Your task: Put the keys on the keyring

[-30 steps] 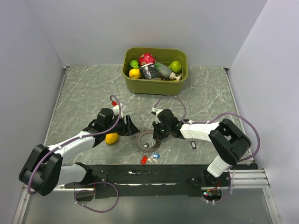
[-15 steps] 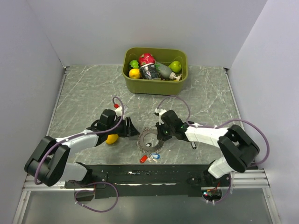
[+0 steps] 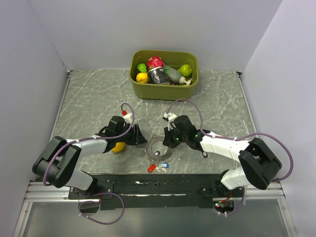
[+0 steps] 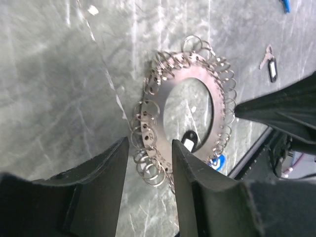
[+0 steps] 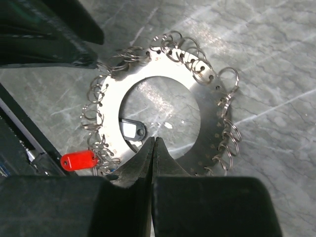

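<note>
The keyring (image 3: 159, 154) is a flat grey plate (image 4: 190, 74) with small wire rings along its rim, lying on the table between my arms. My left gripper (image 4: 149, 148) is open, its jaws on either side of the ring's left rim and its wire loops. My right gripper (image 5: 154, 141) is shut with nothing between its jaws, its tip over the keyring's (image 5: 212, 113) inner edge. A black key (image 5: 132, 131) lies in the hole. A red key (image 3: 151, 168) and a blue key (image 3: 163, 166) lie at the ring's near edge. Another black key (image 3: 204, 154) lies to the right.
A yellow lemon (image 3: 118, 146) rests under my left forearm. An olive bin (image 3: 190, 87) of fruit and bottles stands at the back. The black base rail (image 3: 163, 185) runs just below the keys.
My left gripper's jaws have narrowed around the ring's rim. The right gripper has risen slightly, staying shut. The keyring has barely moved.
</note>
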Controlling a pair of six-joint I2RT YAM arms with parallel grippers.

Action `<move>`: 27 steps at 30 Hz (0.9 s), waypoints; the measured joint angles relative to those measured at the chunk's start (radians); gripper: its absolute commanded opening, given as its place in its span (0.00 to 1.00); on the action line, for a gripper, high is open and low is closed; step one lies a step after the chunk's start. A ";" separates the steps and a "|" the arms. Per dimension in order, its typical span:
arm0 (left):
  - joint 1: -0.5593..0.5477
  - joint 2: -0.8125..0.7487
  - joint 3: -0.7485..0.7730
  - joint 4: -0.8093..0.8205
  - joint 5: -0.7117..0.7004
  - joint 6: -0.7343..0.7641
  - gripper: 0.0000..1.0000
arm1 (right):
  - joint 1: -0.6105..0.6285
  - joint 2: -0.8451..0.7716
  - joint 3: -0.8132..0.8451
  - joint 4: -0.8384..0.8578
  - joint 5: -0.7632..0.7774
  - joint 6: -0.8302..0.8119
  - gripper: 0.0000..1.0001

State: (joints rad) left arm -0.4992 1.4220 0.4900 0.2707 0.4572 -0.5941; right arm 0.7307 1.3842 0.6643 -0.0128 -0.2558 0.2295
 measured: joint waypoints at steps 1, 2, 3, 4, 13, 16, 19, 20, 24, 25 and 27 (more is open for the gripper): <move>0.000 0.004 0.006 -0.007 -0.011 0.007 0.45 | 0.000 0.000 0.000 0.005 -0.004 0.000 0.00; -0.002 0.006 0.014 -0.015 -0.020 0.014 0.45 | 0.000 0.000 0.000 0.008 -0.007 0.000 0.00; -0.004 0.008 0.024 -0.021 -0.033 0.022 0.43 | 0.000 0.000 0.000 0.010 -0.011 -0.001 0.00; -0.007 0.009 0.031 -0.026 -0.040 0.029 0.42 | 0.000 0.000 0.000 0.013 -0.016 -0.002 0.00; -0.029 0.009 0.042 -0.031 -0.056 0.051 0.29 | 0.000 0.023 0.001 0.020 -0.036 -0.003 0.00; -0.037 0.008 0.026 -0.027 -0.064 0.050 0.27 | 0.000 0.029 0.001 0.020 -0.045 -0.003 0.00; -0.051 0.006 -0.003 -0.023 -0.072 0.049 0.23 | 0.000 0.029 0.001 0.021 -0.049 -0.003 0.00; -0.060 0.006 -0.011 -0.023 -0.077 0.049 0.23 | 0.000 0.029 0.001 0.021 -0.050 -0.003 0.00; -0.106 -0.011 -0.032 -0.013 -0.093 0.046 0.22 | 0.002 0.030 0.001 0.021 -0.053 -0.003 0.00; -0.119 -0.017 -0.040 -0.007 -0.101 0.043 0.22 | 0.002 0.030 0.001 0.021 -0.053 -0.003 0.00; -0.140 -0.032 -0.056 -0.001 -0.116 0.037 0.22 | 0.003 0.030 0.001 0.021 -0.053 -0.003 0.00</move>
State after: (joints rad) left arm -0.6388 1.3895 0.4343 0.2695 0.3412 -0.5571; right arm 0.7334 1.4139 0.6655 0.0078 -0.3084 0.2260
